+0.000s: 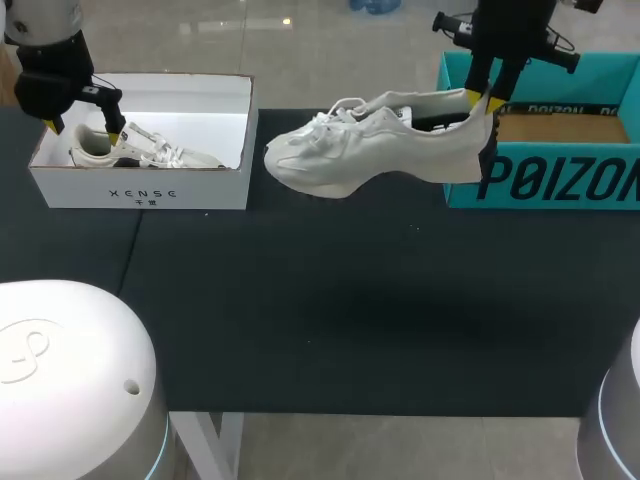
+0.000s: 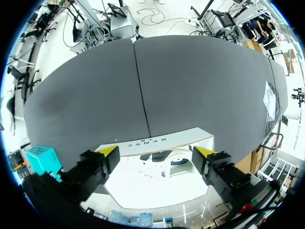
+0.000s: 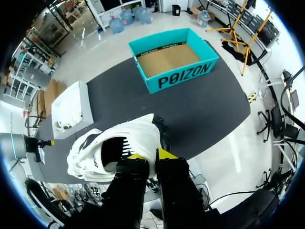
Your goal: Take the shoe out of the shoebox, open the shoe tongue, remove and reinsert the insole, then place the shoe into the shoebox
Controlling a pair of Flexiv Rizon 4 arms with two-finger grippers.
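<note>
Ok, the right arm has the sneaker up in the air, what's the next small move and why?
Probably lower the white sneaker onto the table below. The right claw pinches only its heel, so it hangs unsupported, and the left claw sits open over the white box; a resting shoe should make the tongue easier to open.

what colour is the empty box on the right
The box is teal with dark lettering, brown cardboard inside; the right wrist view shows it best.
</note>
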